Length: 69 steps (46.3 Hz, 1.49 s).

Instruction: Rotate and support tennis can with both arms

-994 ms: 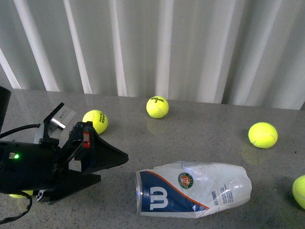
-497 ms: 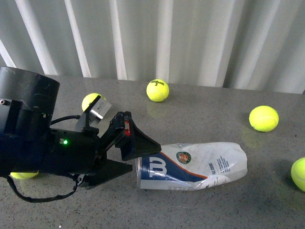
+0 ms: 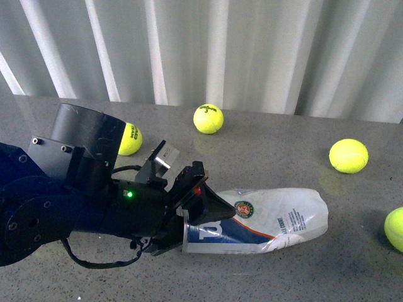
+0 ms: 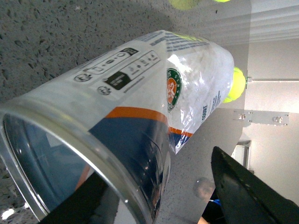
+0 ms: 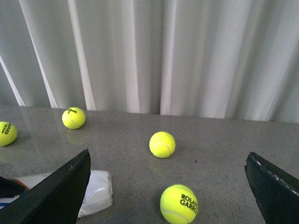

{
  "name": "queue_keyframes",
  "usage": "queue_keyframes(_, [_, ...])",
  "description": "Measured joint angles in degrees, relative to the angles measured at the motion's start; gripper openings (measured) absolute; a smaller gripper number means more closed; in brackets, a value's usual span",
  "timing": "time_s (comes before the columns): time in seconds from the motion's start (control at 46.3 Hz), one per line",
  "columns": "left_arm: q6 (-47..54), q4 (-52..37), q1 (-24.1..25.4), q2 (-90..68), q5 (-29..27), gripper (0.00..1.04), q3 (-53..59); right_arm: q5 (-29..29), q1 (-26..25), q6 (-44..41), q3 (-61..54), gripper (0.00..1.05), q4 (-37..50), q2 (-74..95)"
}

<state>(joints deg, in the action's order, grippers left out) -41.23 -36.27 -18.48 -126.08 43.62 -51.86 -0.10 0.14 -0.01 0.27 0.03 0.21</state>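
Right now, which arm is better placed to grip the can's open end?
Left. The left end effector is open, with its jaws straddling the open end of the tennis can. The right end effector, also open, sits back from the closed end and is not around the can.

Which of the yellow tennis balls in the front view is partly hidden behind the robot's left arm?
The leftmost ball, the one with black lettering: the left arm covers its left edge. The other three lie uncovered further right.
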Motion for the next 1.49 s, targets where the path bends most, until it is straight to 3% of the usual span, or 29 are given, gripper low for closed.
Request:
queue_keyframes(0.303, [-6.58,-1.68,-0.2,2.25,0.17,0.03,0.81,0.0,0.0,0.0,0.0,0.98,0.0,0.0])
queue_keyframes(0.519, [-5.95,7.28,0.22,10.95,-0.26,0.04,0.83,0.0,0.0,0.0,0.0,0.98,0.0,0.0])
queue_keyframes(0.67, [0.66,24.81,-0.31,18.64,-3.39,0.04,-4.22,-0.02,0.0,-0.02,0.0,0.98,0.0,0.02])
queue_keyframes(0.864, [23.12,59.45,-3.32,22.62,-16.46,0.04,-24.76,0.0,0.0,0.0,0.0,0.98,0.0,0.0])
queue_keyframes(1.016, [36.68,76.61,-5.66,19.52,-26.58,0.04,-38.05,0.0,0.0,0.0,0.0,0.98,0.0,0.02])
queue_keyframes(1.08, [45.64,85.0,-6.97,16.13,-34.36,0.04,-46.27,0.0,0.0,0.0,0.0,0.98,0.0,0.0])
queue_keyframes(1.232, [59.82,95.95,-9.16,7.63,-46.47,0.04,-61.24,0.0,0.0,0.0,0.0,0.98,0.0,0.0])
queue_keyframes(1.491, [68.7,101.11,-12.11,-0.9,-51.36,0.04,-69.22,0.0,0.0,-0.02,0.0,0.98,0.0,0.0])
